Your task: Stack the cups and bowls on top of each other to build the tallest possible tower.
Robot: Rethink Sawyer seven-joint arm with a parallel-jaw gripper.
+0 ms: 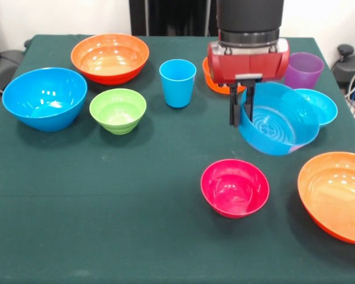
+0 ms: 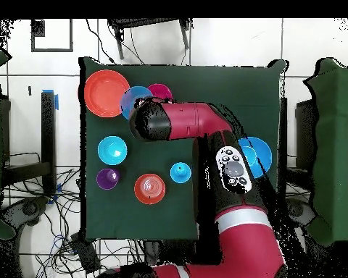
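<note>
My gripper (image 1: 241,113) is shut on the rim of a mid-blue bowl (image 1: 281,121) and holds it tilted on its side at the right of the table. One finger is outside the wall and one inside. The pink bowl (image 1: 235,187) stands alone in front of it, empty. The light blue cup (image 1: 177,83) stands upright left of the gripper. The purple cup (image 1: 303,70) is behind the held bowl. No stack shows. In the overhead view the arm's wrist (image 2: 151,121) covers the gripper, next to the held bowl (image 2: 133,99) and the pink bowl (image 2: 161,90).
A large blue bowl (image 1: 44,97), a green bowl (image 1: 118,110) and an orange bowl (image 1: 110,57) sit at the left. A cyan bowl (image 1: 322,103) is behind the held bowl. A small orange bowl (image 1: 208,76) is behind the gripper. A large orange bowl (image 1: 337,195) is at the front right edge.
</note>
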